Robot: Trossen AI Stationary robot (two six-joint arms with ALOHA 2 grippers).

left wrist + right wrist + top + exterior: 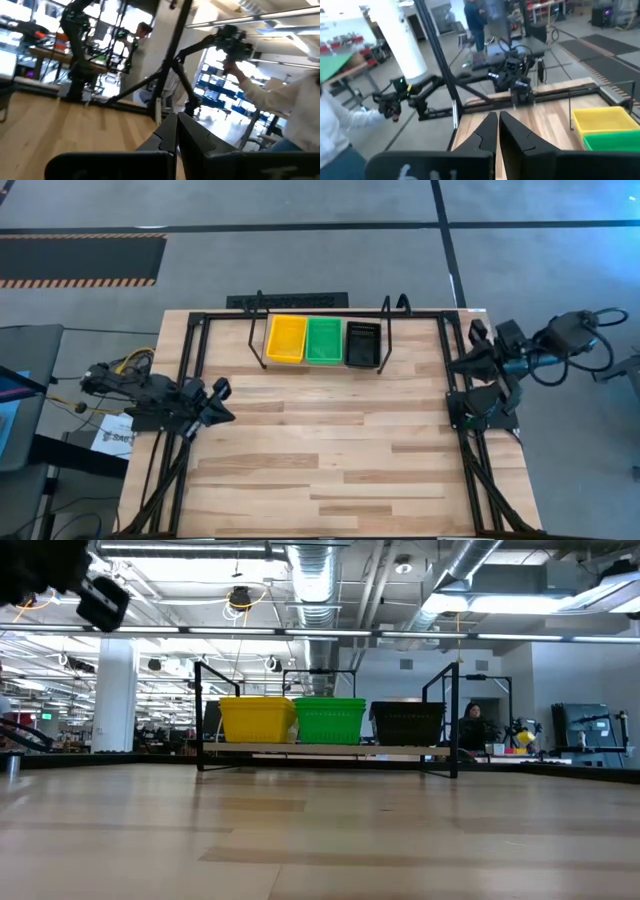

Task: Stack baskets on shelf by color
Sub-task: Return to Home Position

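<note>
Left gripper: fingers pressed together on nothing, parked at the left edge of the table, well apart from the shelf.
Right gripper: likewise closed and empty, at the right edge.
Baskets: yellow, green, black, side by side on the shelf at the far edge.
Reason: sorting apparently done, arms kept clear of the row.

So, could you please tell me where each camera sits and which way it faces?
High: above the table, facing straight down; left arm and right arm show.
Low: at table-top height, facing the shelf; a bit of left arm in a corner.
Left wrist: on the left arm, facing the right arm past the shut left gripper.
Right wrist: on the right arm, facing the left arm past the shut right gripper.
Shared: high and low both show the baskets.
</note>
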